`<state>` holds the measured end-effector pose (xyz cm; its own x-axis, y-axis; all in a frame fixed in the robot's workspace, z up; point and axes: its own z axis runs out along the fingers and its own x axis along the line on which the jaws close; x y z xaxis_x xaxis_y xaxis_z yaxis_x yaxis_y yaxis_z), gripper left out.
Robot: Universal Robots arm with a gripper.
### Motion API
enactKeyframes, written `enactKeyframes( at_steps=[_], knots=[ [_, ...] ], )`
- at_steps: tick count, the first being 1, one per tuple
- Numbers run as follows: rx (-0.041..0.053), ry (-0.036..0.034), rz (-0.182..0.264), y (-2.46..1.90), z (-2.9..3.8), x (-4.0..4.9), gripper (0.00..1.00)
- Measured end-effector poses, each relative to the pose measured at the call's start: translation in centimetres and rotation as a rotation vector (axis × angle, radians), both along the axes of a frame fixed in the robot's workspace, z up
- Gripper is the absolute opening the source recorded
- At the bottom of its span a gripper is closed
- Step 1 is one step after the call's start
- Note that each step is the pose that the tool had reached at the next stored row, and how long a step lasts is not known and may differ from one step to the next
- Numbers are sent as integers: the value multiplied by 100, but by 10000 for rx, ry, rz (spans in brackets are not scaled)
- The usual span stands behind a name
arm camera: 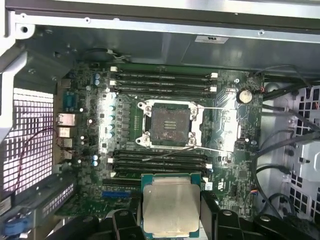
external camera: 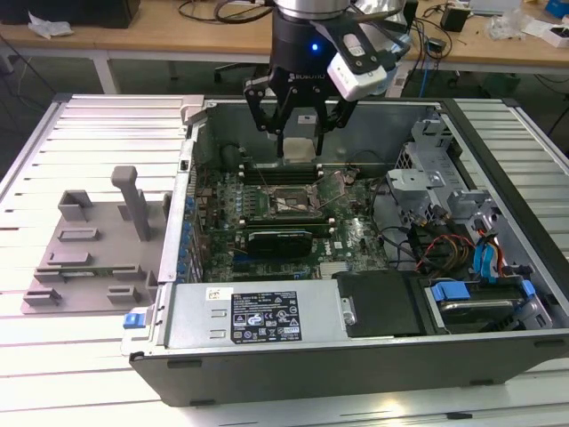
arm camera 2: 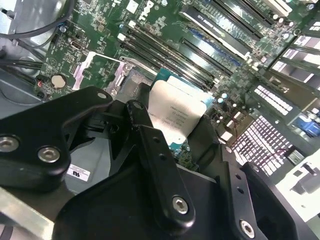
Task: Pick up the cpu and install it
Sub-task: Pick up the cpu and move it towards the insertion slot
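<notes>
cpu (arm camera: 171, 206) gripped in tool (external camera: 300, 149), arm (external camera: 307, 36) pointing down over motherboard (arm camera: 235, 167)

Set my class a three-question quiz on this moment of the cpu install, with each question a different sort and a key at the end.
1. True or false: the socket on the motherboard holds no chip.
2. Fill in: in the exterior view, the grey tray lies outside the case, on that view's ___ side.
3. Choose one. The gripper is:
A) open over the grey tray
B) shut on the cpu, above the motherboard
C) open, resting on the socket

Key: 1 true; 2 left; 3 B.
</notes>
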<state>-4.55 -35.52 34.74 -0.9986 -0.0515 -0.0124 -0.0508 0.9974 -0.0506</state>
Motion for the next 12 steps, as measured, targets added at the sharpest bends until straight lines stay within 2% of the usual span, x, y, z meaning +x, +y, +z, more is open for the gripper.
enactKeyframes(
  at_steps=[2, 7, 9, 12],
  knots=[
    [-1, 3, 1, 29, -52, 17, 55],
    [-1, 15, 0, 90, -129, 73, 55],
    [-1, 21, 1, 142, -194, 106, 55],
    [0, 27, 0, 190, -263, 129, 55]
  ],
)
